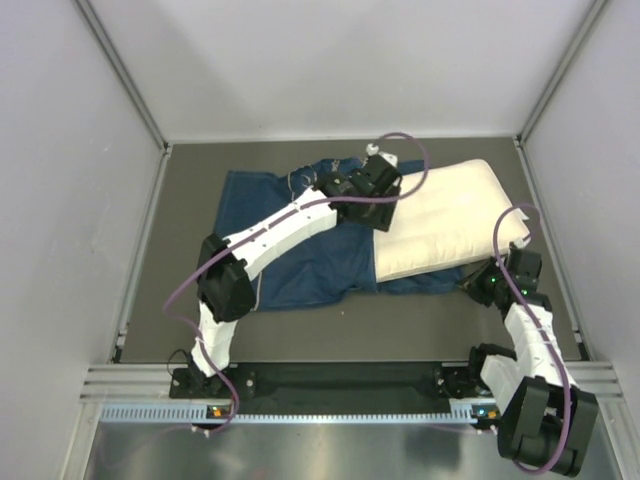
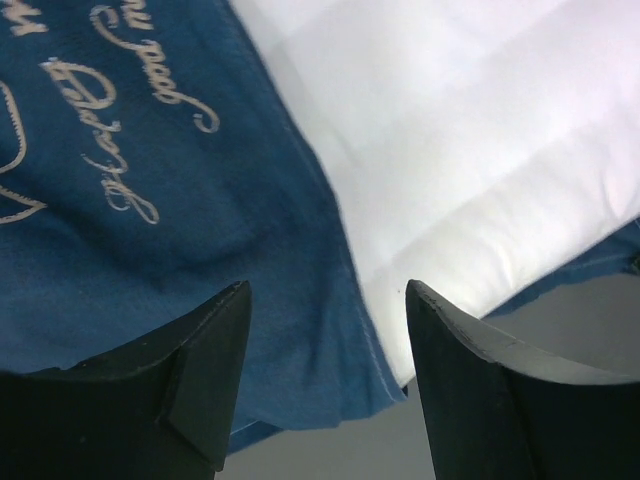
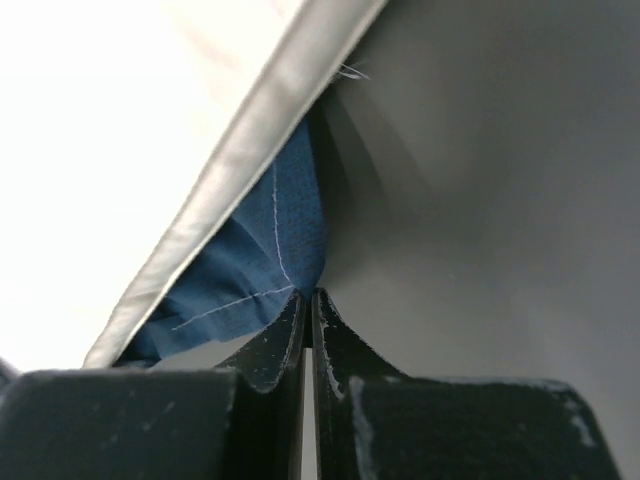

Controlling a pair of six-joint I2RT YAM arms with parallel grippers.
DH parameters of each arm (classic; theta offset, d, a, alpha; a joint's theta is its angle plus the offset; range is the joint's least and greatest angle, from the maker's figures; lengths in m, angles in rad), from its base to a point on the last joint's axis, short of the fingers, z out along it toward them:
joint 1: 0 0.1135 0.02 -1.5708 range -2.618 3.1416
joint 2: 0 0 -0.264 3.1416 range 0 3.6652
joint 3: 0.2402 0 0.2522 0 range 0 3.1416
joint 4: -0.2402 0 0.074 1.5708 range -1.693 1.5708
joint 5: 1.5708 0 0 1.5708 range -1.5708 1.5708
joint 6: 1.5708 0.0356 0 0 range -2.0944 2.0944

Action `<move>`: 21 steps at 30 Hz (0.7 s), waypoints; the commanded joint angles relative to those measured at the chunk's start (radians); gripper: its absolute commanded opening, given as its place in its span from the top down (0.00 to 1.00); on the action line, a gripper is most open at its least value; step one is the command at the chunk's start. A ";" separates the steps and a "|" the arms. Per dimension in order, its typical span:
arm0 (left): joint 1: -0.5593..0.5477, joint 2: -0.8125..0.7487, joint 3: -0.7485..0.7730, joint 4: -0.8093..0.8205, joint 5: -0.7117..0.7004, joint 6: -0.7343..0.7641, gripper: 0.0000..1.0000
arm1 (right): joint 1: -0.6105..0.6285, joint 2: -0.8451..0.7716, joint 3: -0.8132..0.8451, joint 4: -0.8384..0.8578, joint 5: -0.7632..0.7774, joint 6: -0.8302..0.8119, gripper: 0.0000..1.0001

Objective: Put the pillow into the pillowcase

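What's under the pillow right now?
The pillowcase lies under the pillow: blue fabric shows past its near edge, where the right gripper looks shut on a corner. How far the case runs beneath is covered.

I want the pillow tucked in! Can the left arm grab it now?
Probably yes: the left gripper hangs open right beside the pillow, over the pillowcase, with nothing between them.

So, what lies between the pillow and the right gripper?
A corner of the pillowcase, sticking out under the pillow; the shut right gripper seems to pinch it. The right wrist view shows this.
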 commanded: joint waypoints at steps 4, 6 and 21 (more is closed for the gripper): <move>-0.175 -0.030 -0.036 0.057 -0.103 0.334 0.25 | -0.008 0.004 0.062 0.005 -0.067 -0.019 1.00; -0.230 -0.027 -0.080 0.117 -0.165 0.458 0.25 | -0.010 0.007 0.065 0.003 -0.077 -0.017 1.00; -0.239 0.081 -0.065 0.237 0.083 0.730 0.01 | -0.008 -0.036 0.080 -0.024 -0.134 -0.006 1.00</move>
